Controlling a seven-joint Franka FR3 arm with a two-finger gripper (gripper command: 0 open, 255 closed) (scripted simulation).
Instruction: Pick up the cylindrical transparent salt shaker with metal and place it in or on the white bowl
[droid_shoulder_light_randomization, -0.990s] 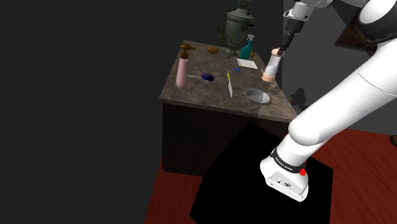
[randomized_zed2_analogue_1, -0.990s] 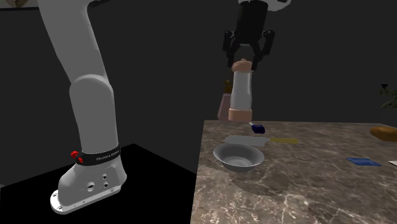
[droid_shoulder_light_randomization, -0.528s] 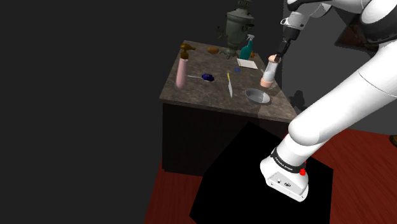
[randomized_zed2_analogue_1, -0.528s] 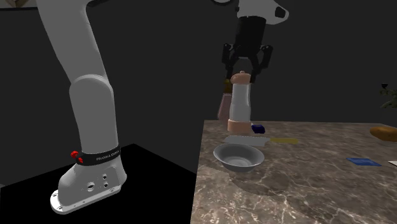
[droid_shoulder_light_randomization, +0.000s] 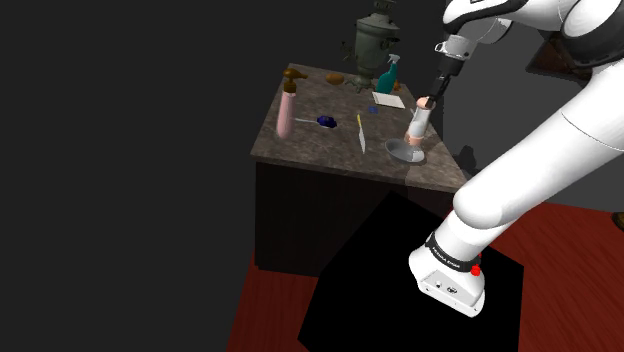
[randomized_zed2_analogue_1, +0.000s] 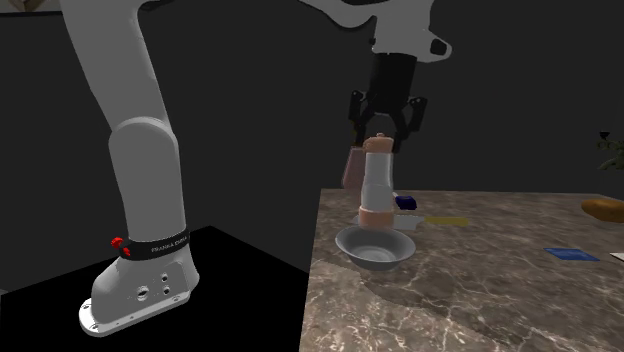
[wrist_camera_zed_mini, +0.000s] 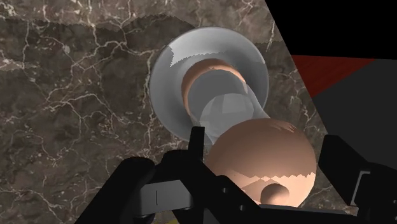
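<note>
Gripper (randomized_zed2_analogue_1: 380, 140) clamped on the rounded tan cap of the salt shaker (randomized_zed2_analogue_1: 375, 180), one finger each side, pointing straight down; seen too in the shoulder view (droid_shoulder_light_randomization: 430, 98) and the wrist view (wrist_camera_zed_mini: 266, 143). Shaker (droid_shoulder_light_randomization: 418, 125) upright, clear cylinder body (wrist_camera_zed_mini: 222, 108) with tan base, base down at rim level of the bowl (randomized_zed2_analogue_1: 345, 245); cannot tell if it touches the bowl's floor. Bowl (wrist_camera_zed_mini: 162, 83) grey, round, shallow, smooth, centred under the shaker. Bowl (droid_shoulder_light_randomization: 400, 152) sits near the countertop corner nearest the stand (droid_shoulder_light_randomization: 400, 270), counter edge just beside it, then drop to red-brown floor (droid_shoulder_light_randomization: 570, 270). Knife (randomized_zed2_analogue_1: 385, 220) with yellow handle lies flat just behind the bowl, small blue thing (randomized_zed2_analogue_1: 405, 202) past it. Countertop (randomized_zed2_analogue_1: 480, 300) dark brown stone with white veins, open bare stretch on the second exterior view's right of the bowl. Pink pump bottle (droid_shoulder_light_randomization: 287, 105) at the far side edge, teal spray bottle (droid_shoulder_light_randomization: 387, 75) and dark metal urn (droid_shoulder_light_randomization: 372, 40) at the back, well apart from the bowl. Walls dark grey.
</note>
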